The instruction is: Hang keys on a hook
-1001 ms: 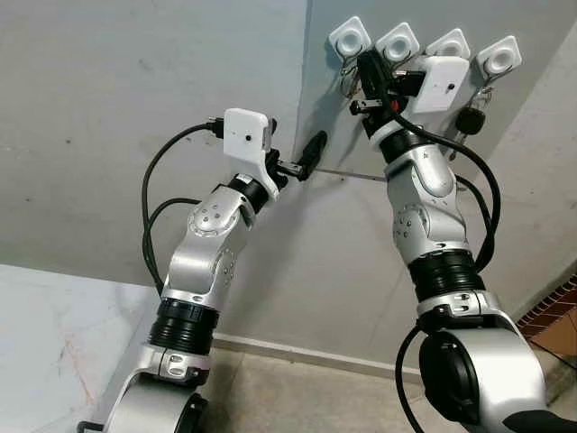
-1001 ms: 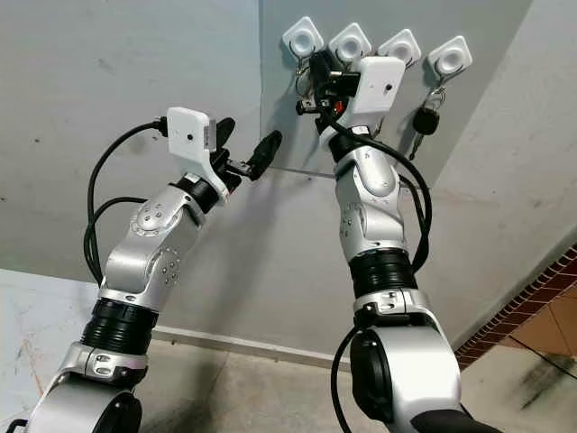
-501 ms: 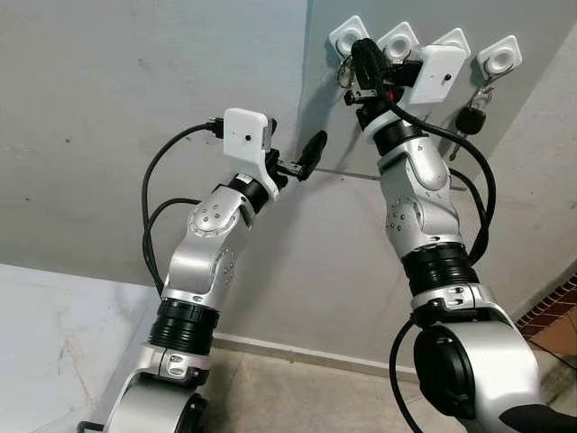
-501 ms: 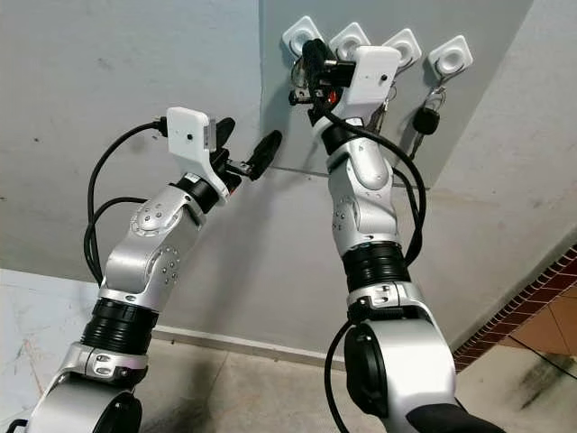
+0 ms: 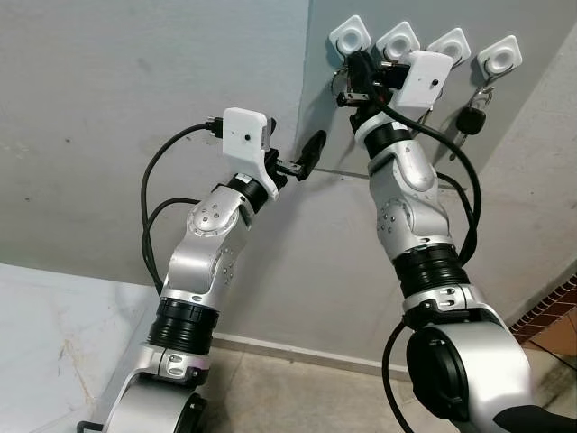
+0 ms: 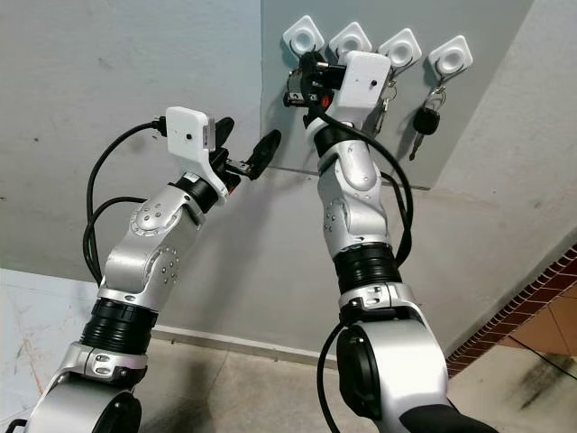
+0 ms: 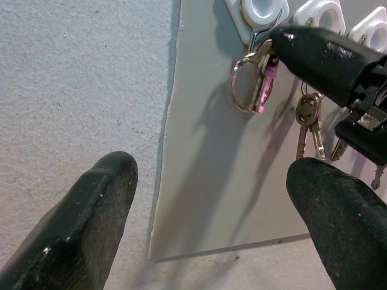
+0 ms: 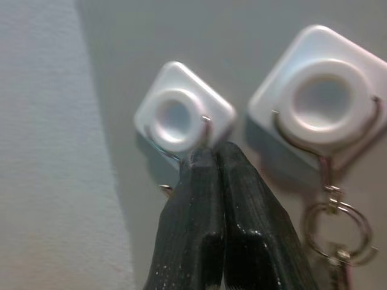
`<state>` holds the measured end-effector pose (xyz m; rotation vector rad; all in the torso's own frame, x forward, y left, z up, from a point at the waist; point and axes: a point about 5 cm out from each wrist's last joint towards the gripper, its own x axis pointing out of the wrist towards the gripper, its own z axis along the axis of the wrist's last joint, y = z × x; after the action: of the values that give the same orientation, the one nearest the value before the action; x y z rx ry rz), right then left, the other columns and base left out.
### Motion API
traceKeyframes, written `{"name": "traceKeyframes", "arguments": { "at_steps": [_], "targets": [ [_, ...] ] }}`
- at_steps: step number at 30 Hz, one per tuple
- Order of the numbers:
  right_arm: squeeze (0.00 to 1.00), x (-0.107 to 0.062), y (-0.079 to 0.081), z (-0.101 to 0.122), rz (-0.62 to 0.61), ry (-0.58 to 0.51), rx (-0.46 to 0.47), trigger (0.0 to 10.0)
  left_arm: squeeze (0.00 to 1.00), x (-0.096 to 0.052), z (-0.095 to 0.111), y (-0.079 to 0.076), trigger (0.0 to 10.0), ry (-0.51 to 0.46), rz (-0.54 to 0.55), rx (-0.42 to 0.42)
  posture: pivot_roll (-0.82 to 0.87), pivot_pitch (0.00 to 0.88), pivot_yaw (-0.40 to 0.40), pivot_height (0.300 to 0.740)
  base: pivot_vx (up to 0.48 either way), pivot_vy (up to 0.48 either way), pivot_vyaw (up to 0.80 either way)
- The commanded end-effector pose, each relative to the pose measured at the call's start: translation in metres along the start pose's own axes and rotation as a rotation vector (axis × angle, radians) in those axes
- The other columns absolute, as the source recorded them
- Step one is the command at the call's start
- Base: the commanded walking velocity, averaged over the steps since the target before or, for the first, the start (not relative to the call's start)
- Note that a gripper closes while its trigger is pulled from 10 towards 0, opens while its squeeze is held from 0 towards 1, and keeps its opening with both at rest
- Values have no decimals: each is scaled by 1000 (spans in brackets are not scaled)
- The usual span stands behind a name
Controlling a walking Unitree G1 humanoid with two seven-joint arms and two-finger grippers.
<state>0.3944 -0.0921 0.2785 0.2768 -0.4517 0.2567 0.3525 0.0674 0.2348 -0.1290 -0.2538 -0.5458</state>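
Observation:
Four white hooks sit in a row on a grey panel [image 5: 325, 108] on the wall. My right gripper [image 5: 347, 83] is raised to the leftmost hook [image 5: 350, 36] and is shut on a key ring [image 7: 251, 78] with a pink tag. The ring touches that hook's wire [image 7: 261, 33]. In the right wrist view the shut fingertips [image 8: 208, 160] sit just under the leftmost hook [image 8: 178, 115]. My left gripper [image 5: 297, 149] is open with nothing in it. It is held lower and to the left, near the panel's bottom corner.
The second hook [image 8: 323, 99] carries a ring with small keys [image 7: 305, 121]. A black car key [image 5: 469, 120] hangs from the fourth hook [image 5: 499, 56]. Bare grey wall lies left of the panel. Brick edging [image 5: 550, 307] shows at the lower right.
My right gripper has shifted only slightly with the key ring, near the leftmost hook. The left arm has stayed still.

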Motion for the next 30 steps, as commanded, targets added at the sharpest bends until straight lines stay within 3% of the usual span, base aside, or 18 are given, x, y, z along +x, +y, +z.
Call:
{"name": "traceKeyframes", "arguments": {
  "at_steps": [1, 6, 10, 11, 25, 30],
  "targets": [
    [0, 4, 2, 10, -15, -24, 6, 10000, 0, 2, 8, -2, 10000, -22, -9, 12, 53, 16, -46, 740, 0, 0, 0],
    [0, 0, -1, 9, -27, -23, 14, 10000, 0, 2, 7, -2, 10000, -19, -8, 10, 50, 19, -42, 740, 0, 0, 0],
    [0, -9, 3, 7, 95, -63, 46, 10000, 0, 2, 7, -2, 10000, -18, -3, 12, 48, 21, -40, 740, 0, 0, 0],
    [1000, -11, 3, 8, 114, -75, 55, 10000, 0, 2, 7, -1, 10000, -20, -1, 15, 48, 22, -40, 740, 0, 0, 0],
    [1000, -22, 1, 3, 151, -72, 57, 10000, 0, 1, 4, 2, 10000, -15, 28, 21, 46, 25, -39, 740, 0, 0, 0],
    [1000, -33, -3, -6, 161, -63, 52, 10000, 0, -5, -9, 7, 10000, 17, 68, 15, 47, 23, -36, 740, 0, 0, 0]
  ]
}}
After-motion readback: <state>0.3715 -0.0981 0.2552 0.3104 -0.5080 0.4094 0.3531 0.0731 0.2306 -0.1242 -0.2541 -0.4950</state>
